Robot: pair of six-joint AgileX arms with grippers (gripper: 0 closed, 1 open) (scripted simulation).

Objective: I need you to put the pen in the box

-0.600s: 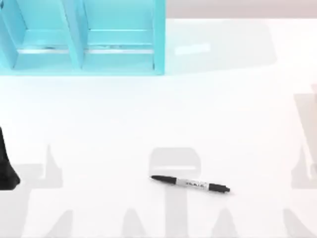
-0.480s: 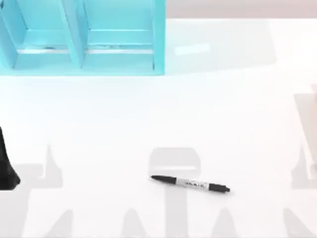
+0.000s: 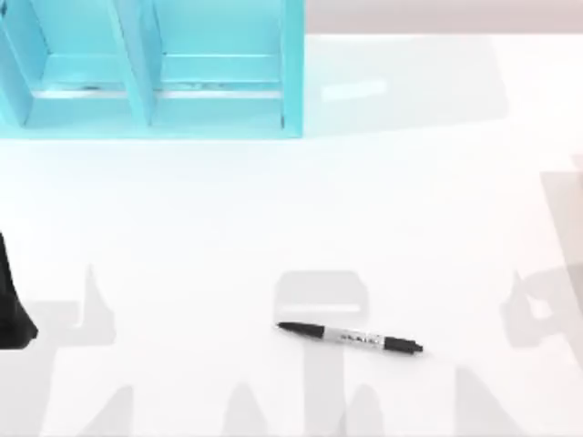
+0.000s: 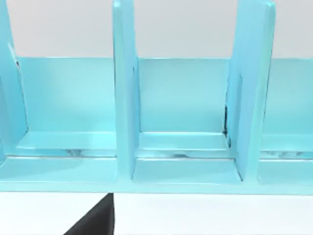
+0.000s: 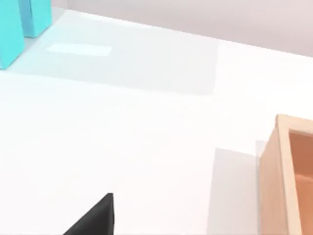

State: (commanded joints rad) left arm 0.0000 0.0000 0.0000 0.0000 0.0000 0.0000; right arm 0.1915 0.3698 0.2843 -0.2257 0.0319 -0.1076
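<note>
Pen (image 3: 350, 338) lies flat on the white table (image 3: 273, 218), near the front edge, well apart from the turquoise rack (image 3: 150, 68). Wooden box (image 5: 286, 176) stands on the table. Gripper states: cannot tell.

Grey arm shadows on the white table (image 3: 273, 228) are shifting: the shadow at the right edge is spreading inward and changing shape, and the pointed shadows along the near edge are sliding and reshaping too.
</note>
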